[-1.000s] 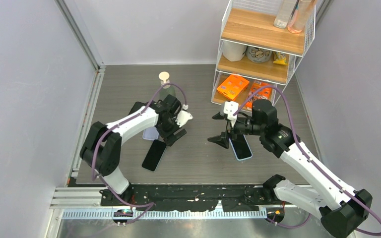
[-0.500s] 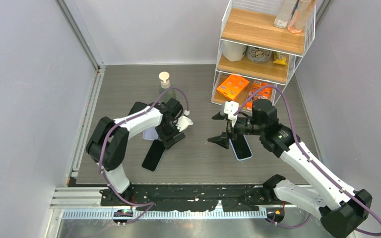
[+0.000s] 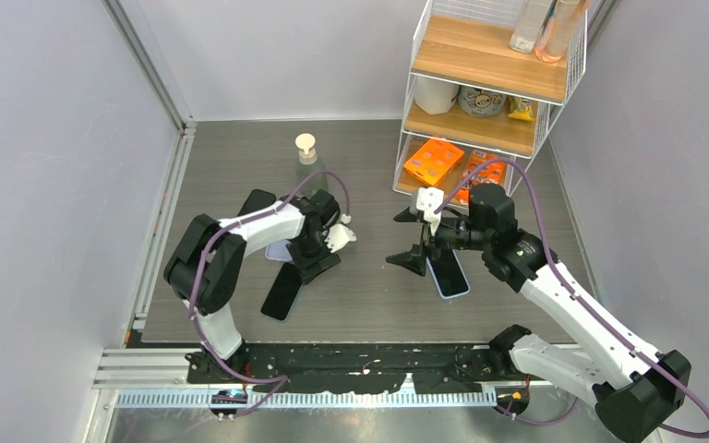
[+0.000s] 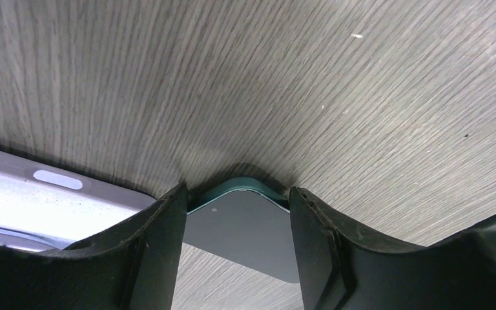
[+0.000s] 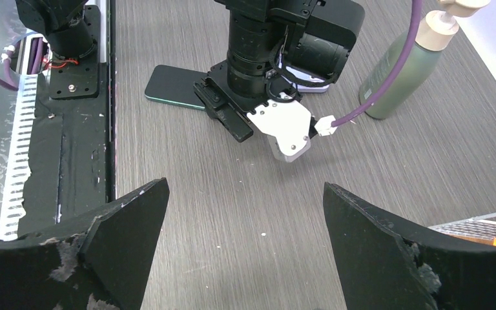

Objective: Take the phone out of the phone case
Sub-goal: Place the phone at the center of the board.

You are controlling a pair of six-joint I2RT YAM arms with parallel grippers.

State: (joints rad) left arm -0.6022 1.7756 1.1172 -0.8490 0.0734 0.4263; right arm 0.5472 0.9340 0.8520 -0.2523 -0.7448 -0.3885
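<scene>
A dark phone [image 3: 282, 290] with a teal rim lies flat on the table; it also shows in the right wrist view [image 5: 173, 84]. A pale lavender case [image 3: 279, 249] lies beside it, partly under my left arm. My left gripper [image 3: 318, 263] is low over the phone's far end. In the left wrist view my left gripper [image 4: 236, 192] has its jaws on both sides of the phone's corner [image 4: 245, 223], touching it. The case [image 4: 32, 200] shows at the left. My right gripper [image 3: 404, 240] is open and empty above the table, also in its own view [image 5: 245, 187].
A second phone in a light blue case [image 3: 449, 275] lies under my right wrist. A green pump bottle [image 3: 307, 159] stands behind the left arm. A wire shelf unit [image 3: 489, 88] with boxes and jars stands at the back right.
My left gripper has moved a little nearer and lower onto the dark phone's far end, and the phone has shifted slightly toward the near edge. The right arm has not moved.
</scene>
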